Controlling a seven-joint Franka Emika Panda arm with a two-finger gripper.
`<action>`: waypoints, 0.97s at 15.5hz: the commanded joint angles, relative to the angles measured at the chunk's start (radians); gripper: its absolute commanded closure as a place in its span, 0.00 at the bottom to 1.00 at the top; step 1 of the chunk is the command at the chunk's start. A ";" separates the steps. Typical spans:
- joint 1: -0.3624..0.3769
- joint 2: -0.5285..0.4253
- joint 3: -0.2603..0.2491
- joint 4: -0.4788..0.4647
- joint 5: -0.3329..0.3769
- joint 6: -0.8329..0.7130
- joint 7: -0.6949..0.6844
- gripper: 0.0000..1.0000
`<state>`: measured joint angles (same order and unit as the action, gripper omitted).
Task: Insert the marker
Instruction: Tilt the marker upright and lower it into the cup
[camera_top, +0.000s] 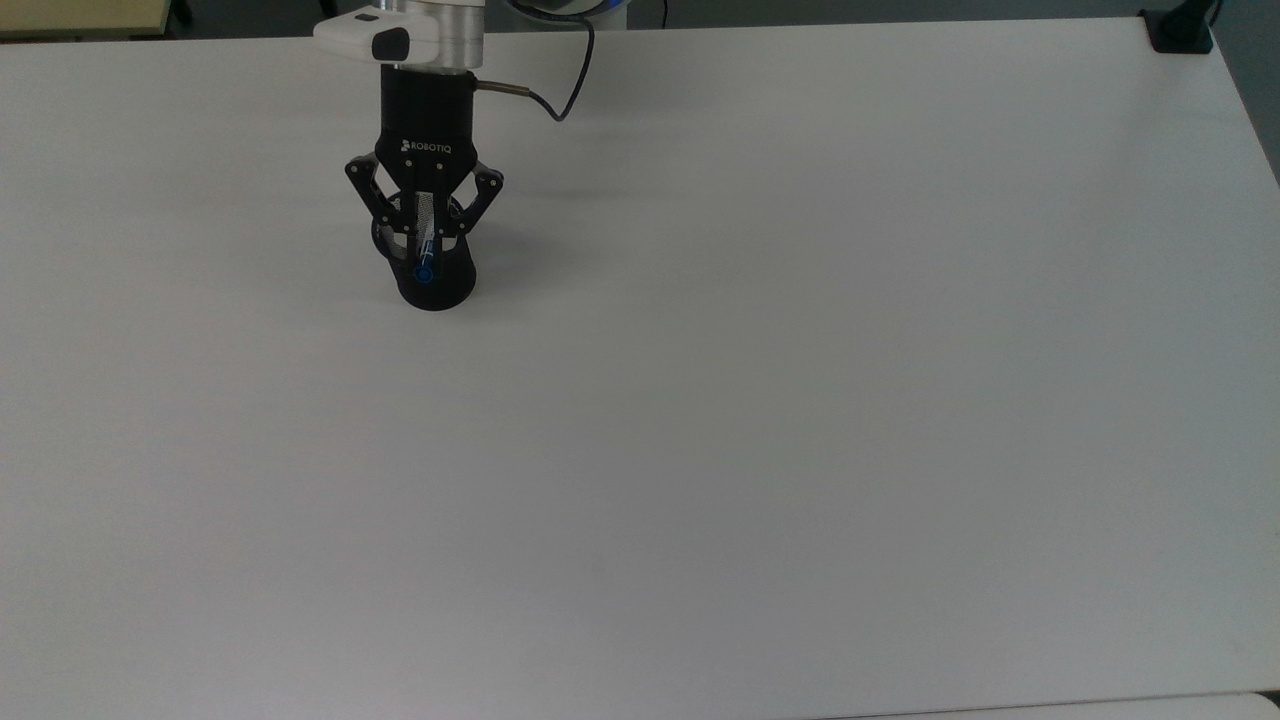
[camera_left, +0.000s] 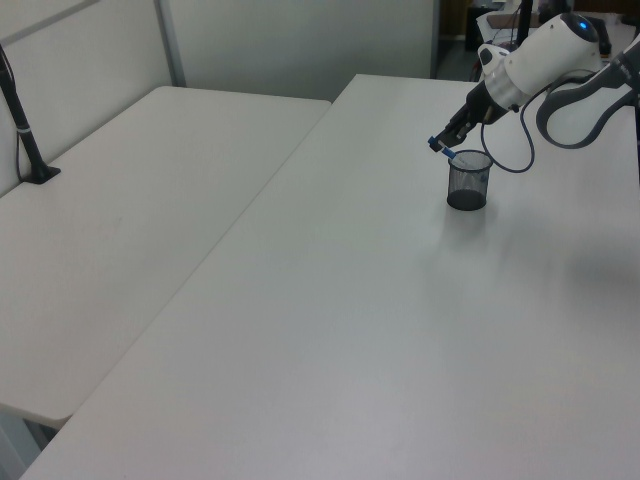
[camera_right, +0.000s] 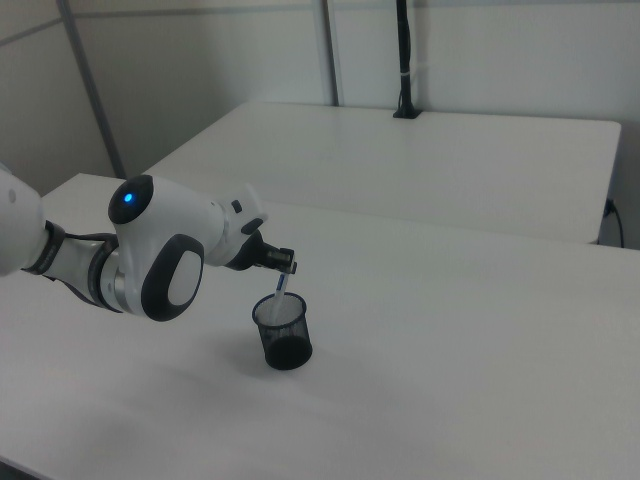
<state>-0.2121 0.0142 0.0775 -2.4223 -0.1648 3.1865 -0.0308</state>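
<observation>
Your marker (camera_top: 424, 252) sits clamped between the fingers of the end effector (camera_top: 425, 262), tilted, with its blue end (camera_left: 435, 144) up and out past the fingers and its white barrel slanting down toward the mouth of the black mesh cup (camera_left: 467, 181). In the right view the lower tip of the marker (camera_right: 280, 290) reaches the cup's rim (camera_right: 279, 309) and seems to dip just inside it (how deep, you cannot tell through the mesh). In the top view the marker lies right over the cup (camera_top: 434, 288), its blue end a small round dot above the cup's near wall.

The end effector (camera_left: 444, 141) is clenched on the marker, leaning in at an angle from the arm's white wrist (camera_right: 225, 236). A black cable (camera_top: 548, 96) loops off the wrist.

The cup stands upright on the white surface (camera_top: 760, 400), near the far edge in the top view, toward the top view's left. A second white surface (camera_left: 130, 190) stands alongside in the left view, with a black clamp post (camera_left: 24, 135) at its edge
</observation>
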 joint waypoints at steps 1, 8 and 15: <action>0.005 -0.028 -0.008 -0.027 -0.015 -0.004 -0.015 0.91; -0.009 -0.040 -0.008 -0.021 -0.015 -0.005 -0.006 0.68; -0.012 -0.063 -0.010 0.018 -0.004 -0.048 0.076 0.00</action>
<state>-0.2223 -0.0071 0.0730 -2.4151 -0.1642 3.1865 -0.0232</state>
